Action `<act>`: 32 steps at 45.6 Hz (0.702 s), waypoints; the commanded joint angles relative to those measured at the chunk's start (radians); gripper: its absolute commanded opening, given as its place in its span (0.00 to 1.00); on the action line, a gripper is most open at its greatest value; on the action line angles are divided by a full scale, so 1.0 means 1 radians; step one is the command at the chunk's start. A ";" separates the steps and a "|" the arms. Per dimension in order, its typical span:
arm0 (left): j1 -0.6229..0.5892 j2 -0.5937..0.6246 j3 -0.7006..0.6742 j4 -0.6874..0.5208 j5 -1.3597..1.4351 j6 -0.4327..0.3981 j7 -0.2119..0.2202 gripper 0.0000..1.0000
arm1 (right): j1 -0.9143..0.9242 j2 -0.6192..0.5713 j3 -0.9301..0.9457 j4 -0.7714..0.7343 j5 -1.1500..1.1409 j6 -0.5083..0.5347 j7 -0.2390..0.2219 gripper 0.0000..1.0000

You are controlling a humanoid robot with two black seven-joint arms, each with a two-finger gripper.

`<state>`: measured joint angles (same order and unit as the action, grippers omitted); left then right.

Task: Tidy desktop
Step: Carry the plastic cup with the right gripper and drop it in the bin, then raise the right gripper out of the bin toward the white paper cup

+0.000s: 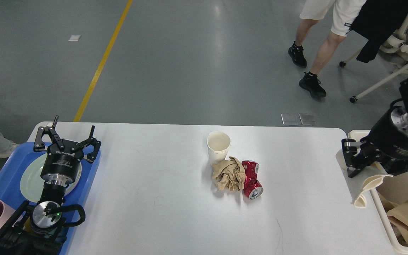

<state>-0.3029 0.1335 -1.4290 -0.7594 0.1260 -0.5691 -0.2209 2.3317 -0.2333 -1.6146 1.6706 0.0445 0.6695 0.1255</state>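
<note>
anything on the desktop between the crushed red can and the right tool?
Nothing. In the head view, the white desktop is bare from the crushed red can to the right tool, which holds a crumpled white paper piece at the table's right edge.

Lighting: bright, even, from overhead. Glare: pale streak on the grey floor (221, 46); the desktop (161, 184) reads near-white with faint sheen. Shadows: soft and short, falling left and toward the viewer under the paper cup (219, 146) and crushed can (251, 179). Focus: sharp throughout. Blur: slight on the walking legs (313, 53).
</note>
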 commanded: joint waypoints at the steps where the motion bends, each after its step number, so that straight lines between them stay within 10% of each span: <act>1: 0.001 0.000 0.001 0.000 0.000 0.000 0.000 0.97 | 0.001 -0.006 -0.033 0.006 0.060 -0.001 -0.003 0.00; 18: 0.001 0.000 -0.001 0.000 0.000 0.002 0.000 0.97 | -0.092 -0.155 -0.165 -0.038 0.097 -0.162 -0.004 0.00; 32: 0.001 0.000 -0.001 0.000 -0.002 0.002 0.000 0.97 | -0.500 -0.422 -0.084 -0.506 0.017 -0.188 -0.009 0.00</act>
<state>-0.3022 0.1340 -1.4297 -0.7594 0.1242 -0.5676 -0.2209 2.0177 -0.5725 -1.7643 1.3657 0.0687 0.4831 0.1164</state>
